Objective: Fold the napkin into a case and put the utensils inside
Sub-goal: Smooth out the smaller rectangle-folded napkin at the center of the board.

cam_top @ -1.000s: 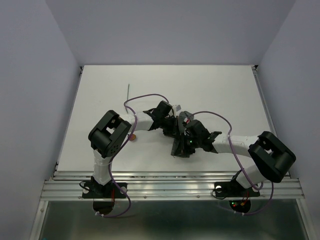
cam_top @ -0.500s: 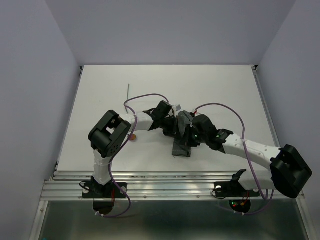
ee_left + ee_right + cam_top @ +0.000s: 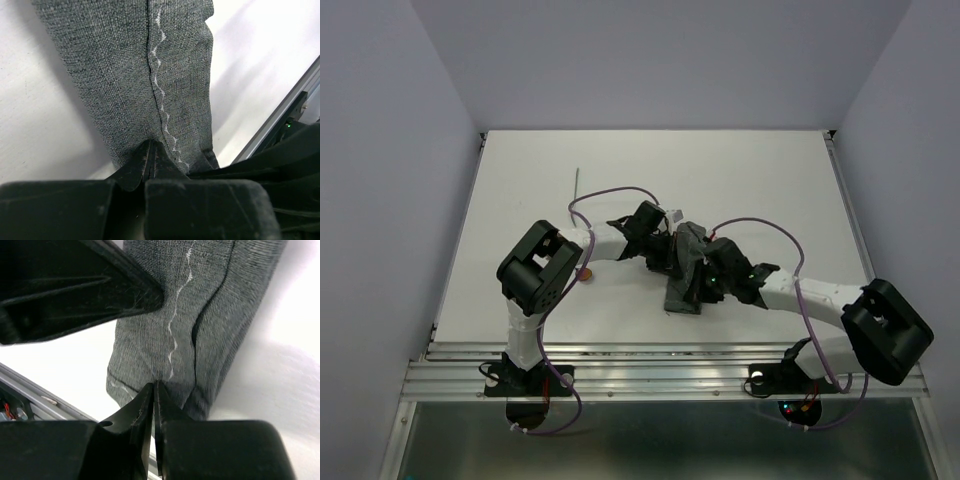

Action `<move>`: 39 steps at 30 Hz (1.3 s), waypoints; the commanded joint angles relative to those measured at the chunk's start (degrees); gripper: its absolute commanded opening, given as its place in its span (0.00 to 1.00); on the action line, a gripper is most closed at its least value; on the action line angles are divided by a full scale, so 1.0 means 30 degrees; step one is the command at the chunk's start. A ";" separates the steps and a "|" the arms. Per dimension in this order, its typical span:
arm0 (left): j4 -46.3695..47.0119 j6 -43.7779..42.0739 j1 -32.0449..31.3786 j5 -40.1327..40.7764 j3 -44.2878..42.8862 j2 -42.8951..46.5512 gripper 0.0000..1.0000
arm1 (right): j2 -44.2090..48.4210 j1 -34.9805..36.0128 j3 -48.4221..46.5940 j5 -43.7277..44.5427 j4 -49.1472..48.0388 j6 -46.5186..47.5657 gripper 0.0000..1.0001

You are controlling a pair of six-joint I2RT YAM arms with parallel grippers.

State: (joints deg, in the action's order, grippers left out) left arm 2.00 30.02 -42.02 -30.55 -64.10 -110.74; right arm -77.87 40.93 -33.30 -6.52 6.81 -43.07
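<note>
I work on a white tabletop (image 3: 520, 180) with pale lilac walls (image 3: 650, 60) on the left, far and right sides. A metal rail (image 3: 660, 365) runs along the near edge.

My left arm (image 3: 540, 268) stands at the near left corner, bends at a high elbow and reaches right, toward the middle of the tabletop. My right arm (image 3: 880, 330) has its elbow low near the right edge, and its forearm lies flat, pointing left. The two wrists meet near the middle, just beside each other.

The napkin (image 3: 682, 298) is there between them, folded into a narrow strip. Its long axis runs from the far side to the near side, a little tilted. The near end lies flat on the tabletop, and the far end looks raised and wrinkled. A light zigzag seam runs along its length.

My left gripper (image 3: 151, 150) is pressed together on one edge of the napkin, the jaws meeting with cloth between them. My right gripper (image 3: 154, 390) is shut with its tips on top of the napkin, with almost no gap.

The grey stick (image 3: 578, 184) lies alone toward the far left corner, well apart from the napkin and pointing far to near. Of the spoon (image 3: 585, 273) I see only a red spot under my left forearm.
</note>
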 commanded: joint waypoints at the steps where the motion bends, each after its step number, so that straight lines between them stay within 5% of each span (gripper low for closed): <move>1: -0.1892 -0.1363 -0.0085 0.0835 -0.0928 0.0758 0.00 | 0.2567 -0.0193 -0.1491 0.1527 0.1360 0.0701 0.12; 4: -0.2745 -0.1919 -0.0085 0.1274 -0.1602 0.1314 0.00 | 0.3743 -0.1477 -0.2461 0.2726 0.2679 0.1229 0.31; 5: -0.2892 -0.2008 -0.0114 0.1333 -0.1923 0.1462 0.00 | 0.3893 -0.1890 -0.2494 0.2673 0.2856 0.1376 0.46; 8: -0.3478 -0.2213 -0.0114 0.1539 -0.2538 0.1990 0.01 | 0.3720 -0.3876 -0.2174 0.1625 0.3209 0.1729 0.69; 11: -0.3918 -0.2272 -0.0173 0.1626 -0.3066 0.2429 0.08 | 0.2699 -0.4822 -0.1792 0.0159 0.3150 0.1934 0.77; 20: -0.5119 -0.2419 -0.0261 0.2300 -0.4065 0.3455 0.18 | 0.0967 -0.4824 -0.0591 -0.2891 0.1072 0.1671 0.82; 31: -0.5676 -0.2301 -0.0027 0.3121 -0.4211 0.4158 0.17 | -0.1319 -0.4824 0.0904 -0.3978 -0.2062 0.0706 0.59; 39: -0.5735 -0.2272 0.0061 0.3414 -0.4006 0.4364 0.17 | -0.1497 -0.4824 0.1546 -0.3246 -0.3526 -0.1255 0.10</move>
State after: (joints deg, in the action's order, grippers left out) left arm -14.81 24.01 -42.26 -21.10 -74.39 -101.38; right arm -82.02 26.28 -30.57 -18.11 -0.67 -43.51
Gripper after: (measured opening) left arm 0.171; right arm 0.156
